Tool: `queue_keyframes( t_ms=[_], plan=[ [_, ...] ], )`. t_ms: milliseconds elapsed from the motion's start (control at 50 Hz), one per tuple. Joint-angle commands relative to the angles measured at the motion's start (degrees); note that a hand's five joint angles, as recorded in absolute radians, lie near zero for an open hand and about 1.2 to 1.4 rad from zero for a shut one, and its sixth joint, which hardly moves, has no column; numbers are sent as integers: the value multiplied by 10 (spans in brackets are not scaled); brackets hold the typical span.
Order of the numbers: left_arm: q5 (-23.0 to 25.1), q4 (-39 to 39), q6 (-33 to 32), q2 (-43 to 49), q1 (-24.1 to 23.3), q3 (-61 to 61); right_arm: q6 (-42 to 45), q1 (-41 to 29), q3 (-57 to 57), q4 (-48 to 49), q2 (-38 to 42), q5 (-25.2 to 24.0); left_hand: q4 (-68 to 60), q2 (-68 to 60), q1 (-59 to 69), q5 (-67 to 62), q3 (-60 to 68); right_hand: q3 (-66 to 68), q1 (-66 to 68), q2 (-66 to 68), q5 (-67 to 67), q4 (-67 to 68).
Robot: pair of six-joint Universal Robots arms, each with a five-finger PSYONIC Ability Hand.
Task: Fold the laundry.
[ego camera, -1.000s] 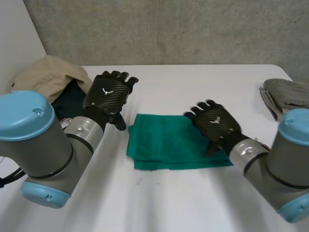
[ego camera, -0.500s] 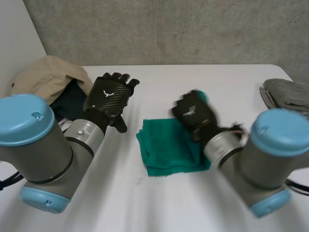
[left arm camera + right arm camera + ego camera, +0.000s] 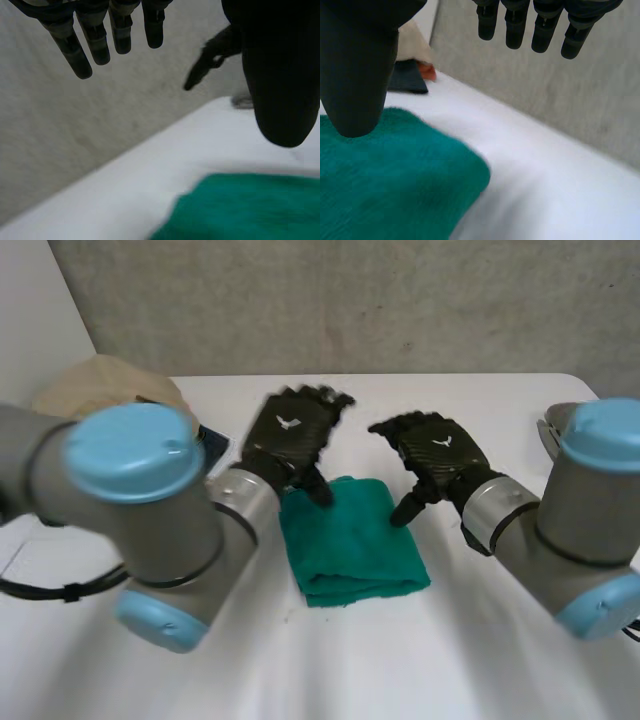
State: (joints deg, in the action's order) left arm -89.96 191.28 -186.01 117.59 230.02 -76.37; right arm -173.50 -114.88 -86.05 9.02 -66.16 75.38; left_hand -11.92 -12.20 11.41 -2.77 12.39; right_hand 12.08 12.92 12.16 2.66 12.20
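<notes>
Table (image 3: 480, 660): white, set against a grey wall (image 3: 350, 300).
Left arm (image 3: 150, 500): stretches across the table's left side and hides most of the clothes heaped behind it.
Right arm (image 3: 590, 530): covers the table's right edge.
Green cloth (image 3: 355, 540): folded, lying flat mid-table between both arms.
Beige garment (image 3: 95, 380): heaped at the far left corner, with a dark blue piece (image 3: 212, 445) beside it.
Left hand (image 3: 290, 430): fingers straight, holding nothing, over the cloth's far left corner, thumb pointing down.
Right hand (image 3: 440, 455): fingers relaxed, empty, over the cloth's far right corner. I cannot tell whether the thumb touches the cloth.
</notes>
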Motion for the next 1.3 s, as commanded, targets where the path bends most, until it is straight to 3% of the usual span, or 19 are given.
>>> queue_keyframes(
  t_ms=[20, 80, 240, 400, 500, 580, 660, 740, 820, 920, 1140, 1300],
  plan=[
    [-68, -184, 59, 144, -23, 138, -5, 4, 134, -184, 112, -8, 17, 20, -12, 26, -22, -21, -29, -22, -27, -22],
    [-92, -229, 63, 174, -21, 151, 10, 4, 171, -218, 161, -4, 17, 20, -12, 26, -22, -21, -29, -22, -27, -22],
    [-102, -247, 56, 185, -12, 146, 68, 3, 214, -240, 212, 16, 17, 20, -12, 26, -22, -21, -29, -22, -27, -22],
    [-97, -239, 39, 82, -15, 105, 113, 4, 186, -188, 162, 100, 19, 22, -14, 28, -24, -21, -29, -22, -27, -22],
    [-88, -204, 21, 29, -14, 105, 158, -11, 80, -94, 48, 111, 19, 22, -14, 28, -24, -21, -29, -22, -27, -22],
    [-28, -170, 0, 4, -6, 106, 199, -35, -14, -32, -6, 109, 19, 22, -14, 28, -24, -21, -29, -22, -27, -22],
    [82, -156, -14, -27, 18, 104, 211, -72, -95, 27, -13, 108, 19, 22, -14, 28, -24, -21, -29, -22, -27, -22],
    [230, -160, -16, -41, 29, 101, 205, -102, -151, 95, -6, 110, 19, 22, -14, 28, -24, -21, -29, -22, -27, -22],
    [317, -161, -17, -56, 27, 91, 210, -116, -179, 164, 24, 114, 19, 22, -14, 28, -24, -21, -29, -22, -27, -22],
    [345, -159, -17, -70, 27, 71, 216, -114, -177, 213, 65, 113, 19, 22, -14, 28, -24, -21, -29, -22, -27, -22],
    [345, -158, -15, -70, 28, 67, 221, -112, -121, 250, 119, 107, 19, 22, -14, 28, -24, -21, -29, -22, -27, -22],
    [346, -158, -12, -69, 30, 63, 232, -111, -100, 258, 141, 104, 19, 22, -14, 28, -24, 124, 116, 123, 118, 123]
  ],
)
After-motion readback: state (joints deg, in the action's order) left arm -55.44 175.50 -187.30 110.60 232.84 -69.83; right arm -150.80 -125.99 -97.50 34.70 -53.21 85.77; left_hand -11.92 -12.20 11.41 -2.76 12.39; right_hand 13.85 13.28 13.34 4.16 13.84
